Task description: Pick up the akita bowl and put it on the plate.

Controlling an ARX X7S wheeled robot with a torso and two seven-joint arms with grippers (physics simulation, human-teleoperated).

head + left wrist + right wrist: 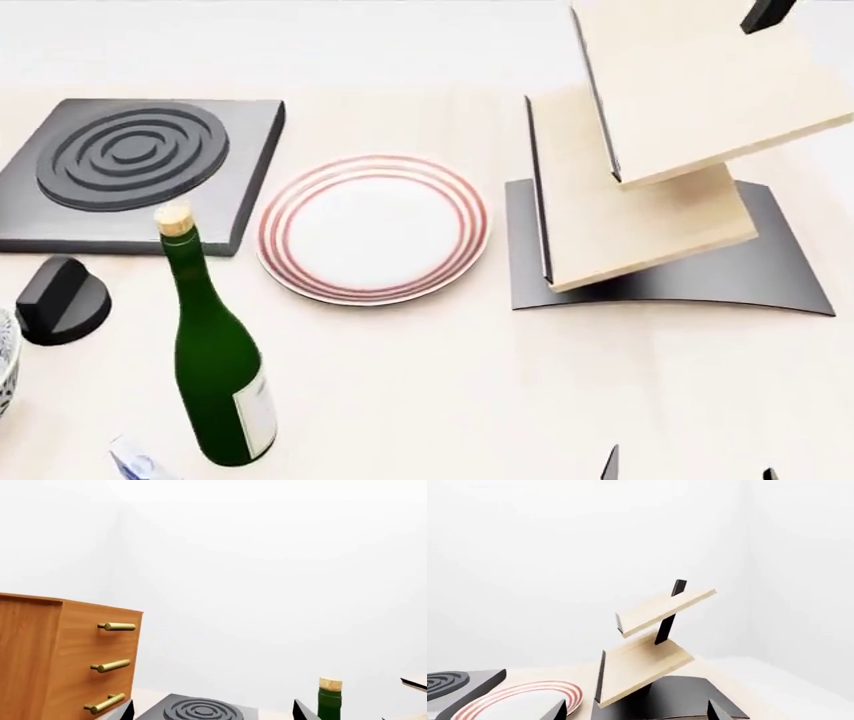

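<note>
Only a sliver of the akita bowl, with its patterned wall, shows at the far left edge of the head view. The plate, white with red rings, lies flat mid-table; its edge also shows in the right wrist view as the plate. My right gripper is open and empty, hovering near the table's front, to the right of the plate; its fingertips peek in at the head view's bottom. My left gripper is open and empty, facing the stove burner.
A grey stove burner lies at the back left with a black knob in front. A green wine bottle stands at front left. A two-tier wooden rack stands right of the plate. A wooden drawer cabinet stands beside the burner.
</note>
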